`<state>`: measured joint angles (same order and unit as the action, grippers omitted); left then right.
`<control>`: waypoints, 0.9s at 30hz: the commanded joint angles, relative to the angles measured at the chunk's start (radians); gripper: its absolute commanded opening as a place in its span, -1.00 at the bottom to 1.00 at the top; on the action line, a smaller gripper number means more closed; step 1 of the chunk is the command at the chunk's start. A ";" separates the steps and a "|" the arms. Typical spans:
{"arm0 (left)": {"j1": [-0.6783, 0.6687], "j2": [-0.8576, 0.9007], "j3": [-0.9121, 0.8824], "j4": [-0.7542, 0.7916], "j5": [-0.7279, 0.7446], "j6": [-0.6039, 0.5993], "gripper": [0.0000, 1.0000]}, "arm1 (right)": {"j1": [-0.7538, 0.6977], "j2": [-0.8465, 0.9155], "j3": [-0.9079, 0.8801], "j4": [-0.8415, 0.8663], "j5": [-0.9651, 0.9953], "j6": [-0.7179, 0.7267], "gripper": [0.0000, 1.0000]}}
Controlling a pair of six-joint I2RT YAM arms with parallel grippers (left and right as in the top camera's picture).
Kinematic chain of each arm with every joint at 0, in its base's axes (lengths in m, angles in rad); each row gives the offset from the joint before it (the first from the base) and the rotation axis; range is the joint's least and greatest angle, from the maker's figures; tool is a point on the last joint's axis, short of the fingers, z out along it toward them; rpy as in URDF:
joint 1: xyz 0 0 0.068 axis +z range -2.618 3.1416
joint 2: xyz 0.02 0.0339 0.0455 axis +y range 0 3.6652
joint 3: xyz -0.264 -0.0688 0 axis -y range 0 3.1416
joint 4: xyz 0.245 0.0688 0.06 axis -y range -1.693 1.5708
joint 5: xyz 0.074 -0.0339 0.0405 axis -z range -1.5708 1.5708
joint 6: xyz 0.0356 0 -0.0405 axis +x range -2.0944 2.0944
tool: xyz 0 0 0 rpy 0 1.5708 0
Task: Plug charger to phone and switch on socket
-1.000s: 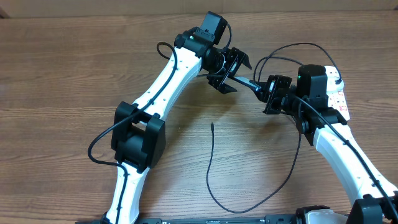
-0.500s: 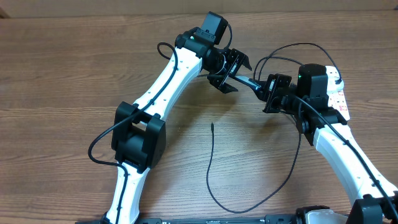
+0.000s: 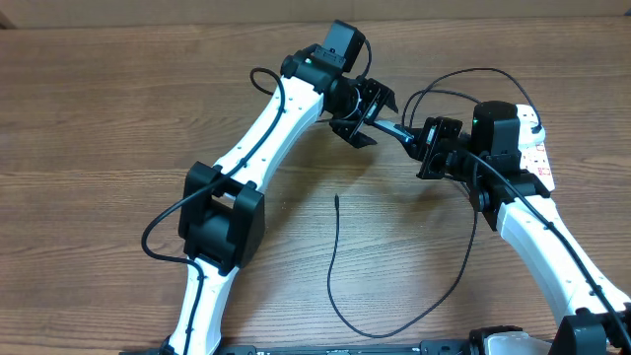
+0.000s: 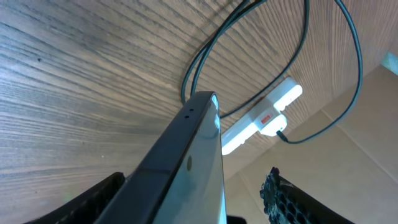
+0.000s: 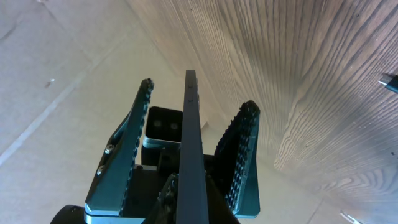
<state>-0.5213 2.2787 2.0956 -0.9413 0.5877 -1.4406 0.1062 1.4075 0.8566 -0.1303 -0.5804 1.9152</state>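
**A:** Overhead view first. Where is the phone (image 3: pixel 394 130)?

**B:** Off the surface (image 3: pixel 108 108), seen edge-on as a thin dark bar. One end is at the left gripper (image 3: pixel 373 118), the other at the right gripper (image 3: pixel 423 150).

**A:** Which one has hold of it?

**B:** The right gripper. In the right wrist view the left gripper's fingers (image 5: pixel 245 143) stand on either side of the phone's edge, with gaps at the tips. In the left wrist view one of the fingers (image 4: pixel 292 199) also stands off from the glass.

**A:** And the charger (image 3: pixel 333 256)?

**B:** Its loose tip lies on bare wood nearer the robot's base, well apart from both grippers — open surface all round it. The cable loops toward the front edge, then runs back beneath the right arm (image 3: pixel 552 247).

**A:** The socket (image 3: pixel 538 150)?

**B:** By the right arm's wrist — half covered from above.
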 commanded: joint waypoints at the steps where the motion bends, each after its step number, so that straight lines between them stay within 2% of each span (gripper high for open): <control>1: -0.013 0.003 0.023 0.004 -0.044 0.015 0.46 | 0.005 -0.003 0.026 0.018 -0.028 0.008 -0.93; 19: -0.016 0.003 0.023 0.004 -0.048 0.015 0.44 | 0.005 -0.003 0.026 0.017 -0.043 0.007 -0.93; 27: -0.016 0.003 0.023 0.004 -0.048 0.015 -0.02 | 0.005 -0.003 0.026 0.017 -0.043 0.003 -0.93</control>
<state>-0.5304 2.2787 2.0956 -0.9413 0.5591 -1.4372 0.1062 1.4078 0.8566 -0.1314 -0.5846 1.9148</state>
